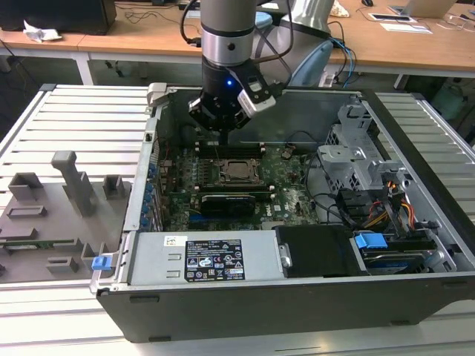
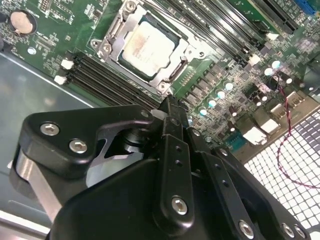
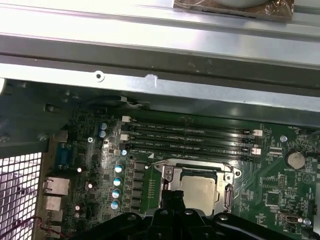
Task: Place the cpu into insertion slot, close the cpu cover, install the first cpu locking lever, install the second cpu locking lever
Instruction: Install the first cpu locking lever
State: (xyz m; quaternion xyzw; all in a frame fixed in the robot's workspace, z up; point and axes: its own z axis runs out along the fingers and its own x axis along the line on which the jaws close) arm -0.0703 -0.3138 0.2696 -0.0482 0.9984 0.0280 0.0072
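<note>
The cpu lies flat in the insertion slot on the green board, dull silver top up, so the slot's contact grid is hidden under it. The cpu cover is down around the chip, which shows through the cover's window. In the exterior view my gripper hangs just behind the cpu, above the board. In both wrist views its fingers are together with nothing between them. The tip stands a little off the socket's corner, beside the memory slots. In the first wrist view the gripper partly covers the cover's near edge.
Black memory slots run along both sides of the socket. A long black graphics card sits in front of it. The power supply, drive cage and case walls box in the board. Grey fixtures stand on the slatted table.
</note>
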